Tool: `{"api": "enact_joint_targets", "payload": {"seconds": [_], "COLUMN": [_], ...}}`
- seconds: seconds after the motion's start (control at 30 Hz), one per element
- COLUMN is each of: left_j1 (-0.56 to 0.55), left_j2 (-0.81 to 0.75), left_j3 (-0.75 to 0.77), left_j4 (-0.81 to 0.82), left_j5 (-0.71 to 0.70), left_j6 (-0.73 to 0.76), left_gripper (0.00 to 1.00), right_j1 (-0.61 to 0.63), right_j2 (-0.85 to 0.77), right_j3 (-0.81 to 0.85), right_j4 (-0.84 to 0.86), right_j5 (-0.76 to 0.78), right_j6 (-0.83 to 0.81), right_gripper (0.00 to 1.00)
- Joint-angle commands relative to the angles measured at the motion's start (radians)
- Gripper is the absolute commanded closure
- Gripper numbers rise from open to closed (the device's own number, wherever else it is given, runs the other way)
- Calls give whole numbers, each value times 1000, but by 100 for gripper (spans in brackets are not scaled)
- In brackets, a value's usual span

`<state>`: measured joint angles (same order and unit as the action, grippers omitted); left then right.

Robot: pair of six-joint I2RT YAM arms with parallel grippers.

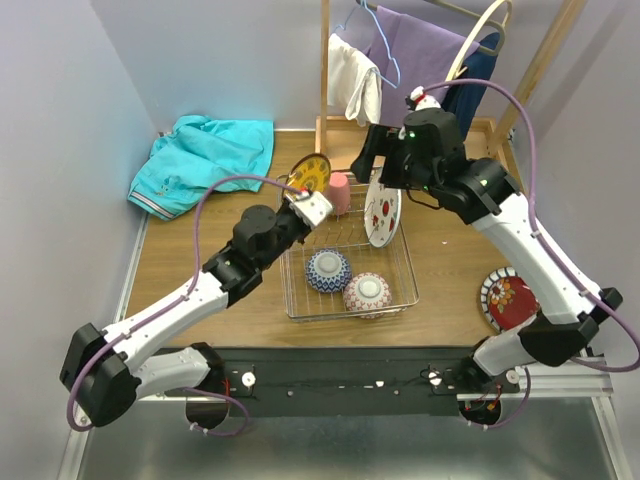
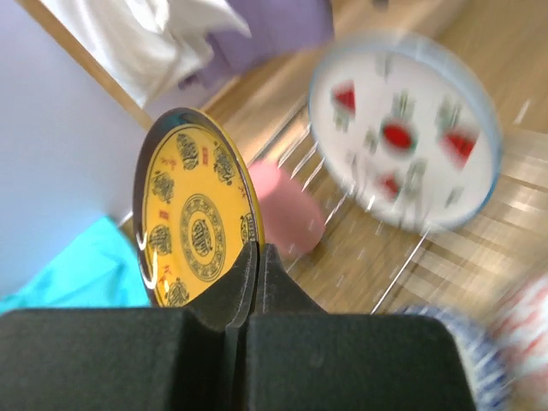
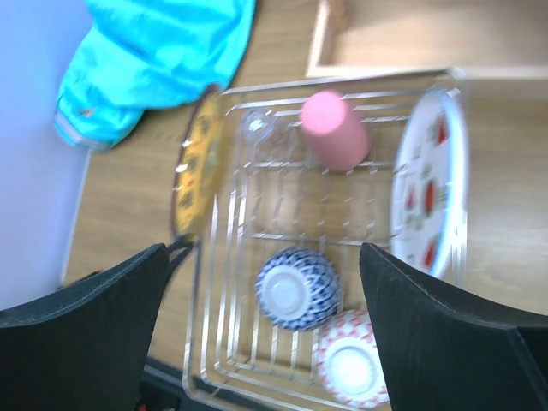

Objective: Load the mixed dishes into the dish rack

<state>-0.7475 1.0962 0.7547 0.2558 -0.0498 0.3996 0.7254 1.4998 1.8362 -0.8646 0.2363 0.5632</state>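
Rack loading is judged well advanced, with one plate in hand and one not yet fetched. The yellow plate is held on edge, roughly upright, at the far-left corner of the dish rack; the left gripper is clamped narrowly on its lower rim. The plate's edge is not yet seated between the wires. The right gripper is spread wide and empty, above the far side of the rack. Noted inside the rack: the pink cup and the small clear glass along the far wall, the white fruit plate on edge at the far-right side, and the blue-patterned bowl and pink-patterned bowl side by side at the near end. The red plate lies on the table, well to the right of the rack. Risks are judged as follows: only a thin rim is gripped, so the plate may pivot or slip; if it is released before a wire slot is found, it may topple inward onto the glass just beside it, or outward over the low left wall. Contact between the two arms, both near the rack's far side, is also to be watched.
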Motion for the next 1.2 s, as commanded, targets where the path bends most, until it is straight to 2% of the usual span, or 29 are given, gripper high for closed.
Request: {"api": "enact_joint_targets", "payload": {"seconds": [0.0,0.03,0.1,0.13,0.37,0.53,0.8,1.17], "left_j1": [5,7,10,10,30,65,148,154], "left_j2": [-25,-13,5,16,146,195,258,266], "left_j3": [159,169,195,204,366,428,379,313], "left_j4": [-98,-102,-115,-122,-236,-348,-320,-182], "left_j5": [-27,-33,-36,-39,-102,-154,-79,50], "left_j6": [-506,-635,-738,-836,-1108,-1283,-1410,-1377], "left_gripper": [100,100,100,100,100,100,100,100], "right_j1": [-18,-18,-18,-20,-23,-21,-23,-23], "right_j2": [-53,-56,-56,-53,-39,-27,-21,-3], "right_j3": [-84,-90,-98,-100,-103,-107,-120,-163], "right_j4": [62,79,87,91,99,110,113,136], "right_j5": [57,69,84,106,113,147,164,149], "right_j6": [-108,-121,-146,-151,-183,-204,-227,-214], "right_gripper": [1,0,0,0,0,0,0,0]}}
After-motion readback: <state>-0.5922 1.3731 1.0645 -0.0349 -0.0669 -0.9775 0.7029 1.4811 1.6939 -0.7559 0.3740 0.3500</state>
